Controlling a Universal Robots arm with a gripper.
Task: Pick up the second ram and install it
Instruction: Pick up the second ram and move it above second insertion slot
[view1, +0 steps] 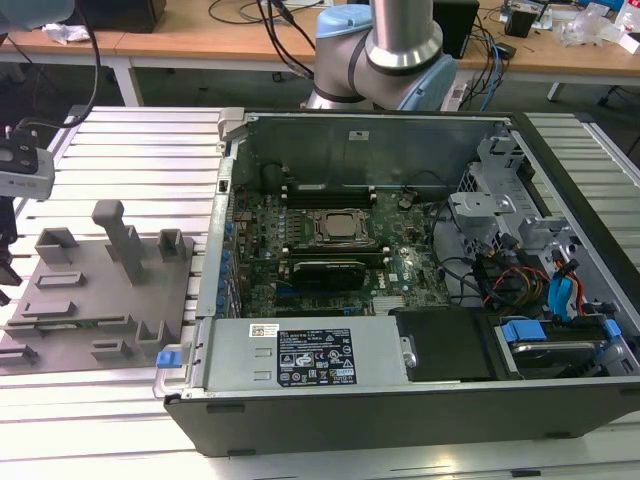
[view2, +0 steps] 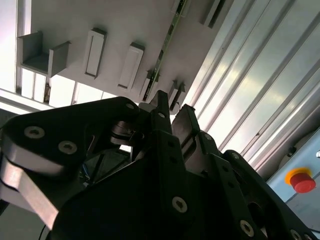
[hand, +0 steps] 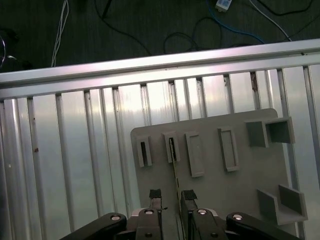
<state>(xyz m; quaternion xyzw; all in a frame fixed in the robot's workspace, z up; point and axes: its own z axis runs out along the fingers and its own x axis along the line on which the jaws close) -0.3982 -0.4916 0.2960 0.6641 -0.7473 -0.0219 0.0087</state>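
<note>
My fingers are matt black, and small silver screw heads dot the black links behind them. The memory stick is a thin green strip speckled with tiny pale dots. The tray is plain flat grey. The worktop is bright silver, striped by long parallel grooves. The floor is near black, crossed by a white cable. The computer case is black outside and grey metal inside, its circuit board green. The button is red on a yellow ring
</note>
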